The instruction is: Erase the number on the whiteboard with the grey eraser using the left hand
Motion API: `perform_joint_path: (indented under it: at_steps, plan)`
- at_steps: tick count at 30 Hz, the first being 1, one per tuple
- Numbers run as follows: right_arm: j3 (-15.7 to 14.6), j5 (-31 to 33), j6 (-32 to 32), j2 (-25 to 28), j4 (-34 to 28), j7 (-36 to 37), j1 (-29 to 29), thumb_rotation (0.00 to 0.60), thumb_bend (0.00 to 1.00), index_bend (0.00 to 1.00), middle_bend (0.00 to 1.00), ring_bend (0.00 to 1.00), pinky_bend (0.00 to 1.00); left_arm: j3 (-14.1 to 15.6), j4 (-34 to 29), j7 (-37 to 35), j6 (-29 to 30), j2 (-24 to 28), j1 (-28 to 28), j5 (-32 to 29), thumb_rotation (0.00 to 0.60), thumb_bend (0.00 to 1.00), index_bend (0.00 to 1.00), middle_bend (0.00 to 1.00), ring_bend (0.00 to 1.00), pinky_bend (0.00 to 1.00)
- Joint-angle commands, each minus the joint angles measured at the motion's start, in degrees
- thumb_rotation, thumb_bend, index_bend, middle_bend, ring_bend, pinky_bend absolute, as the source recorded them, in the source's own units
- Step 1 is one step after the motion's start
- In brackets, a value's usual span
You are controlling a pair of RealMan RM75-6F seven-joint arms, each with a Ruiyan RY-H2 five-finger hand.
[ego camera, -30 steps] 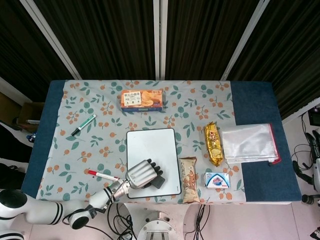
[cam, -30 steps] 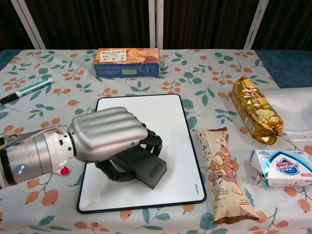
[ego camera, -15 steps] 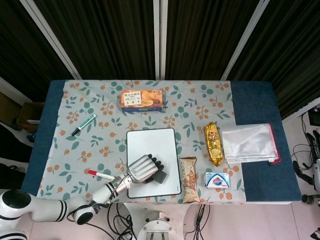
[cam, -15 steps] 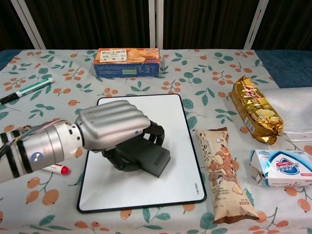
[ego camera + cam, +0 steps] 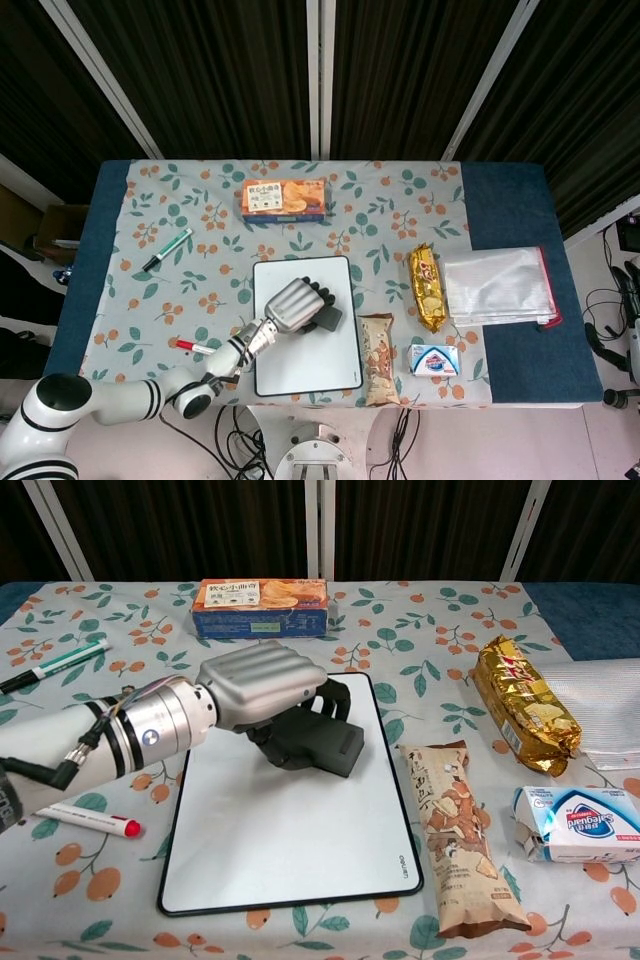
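Observation:
The whiteboard (image 5: 310, 360) (image 5: 290, 850) lies flat at the table's near middle, and its visible surface is blank white. My left hand (image 5: 297, 303) (image 5: 262, 688) reaches over its far half and grips the grey eraser (image 5: 328, 318) (image 5: 325, 748), which is pressed flat on the board. The fingers curl round the eraser's sides, leaving much of its top in view. No number shows on the board, though the part under the hand is hidden. My right hand appears partly at the right edge of the head view.
A red-capped marker (image 5: 192, 347) (image 5: 85, 821) lies left of the board, a green marker (image 5: 166, 249) (image 5: 55, 664) farther left. A biscuit box (image 5: 284, 199) (image 5: 261, 607) sits behind. To the right are snack packs (image 5: 376, 359) (image 5: 458, 835), a gold pack (image 5: 525, 704), soap (image 5: 580, 824) and a clear bag (image 5: 497, 285).
My left hand has slid the eraser from the board's near part up to its far half, the arm stretching further over the table. Nothing else has moved.

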Motion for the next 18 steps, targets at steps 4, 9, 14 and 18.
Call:
perform_joint_path:
  at_steps: [4,9,14,18]
  plan:
    - [-0.08,0.07,-0.06,0.6,-0.64,0.48,-0.07,0.6,0.26,0.0,0.0,0.0,0.0,-2.77,4.65,-4.94,2.45,0.73,-0.27,-0.45,0.6,0.35,0.76,0.67,0.53,0.54]
    - [-0.76,-0.91,-0.47,1.17,-1.89,1.98,-0.02,0.6,0.26,0.0,0.0,0.0,0.0,-4.56,5.95,-7.56,4.96,3.48,0.23,-0.64,0.6,0.35,0.76,0.67,0.53,0.54]
    - [-0.75,-0.85,-1.01,1.1,-2.19,1.47,0.37,0.6,0.26,0.0,0.0,0.0,0.0,-5.35,0.62,-8.69,8.86,10.15,3.0,-0.98,0.6,0.35,0.75,0.66,0.53,0.54]
    - [-0.67,-0.6,-1.81,0.67,-1.78,0.9,0.9,0.6,0.26,0.0,0.0,0.0,0.0,-2.55,-6.55,-8.63,9.98,17.11,6.74,-0.94,0.6,0.34,0.75,0.66,0.53,0.55]
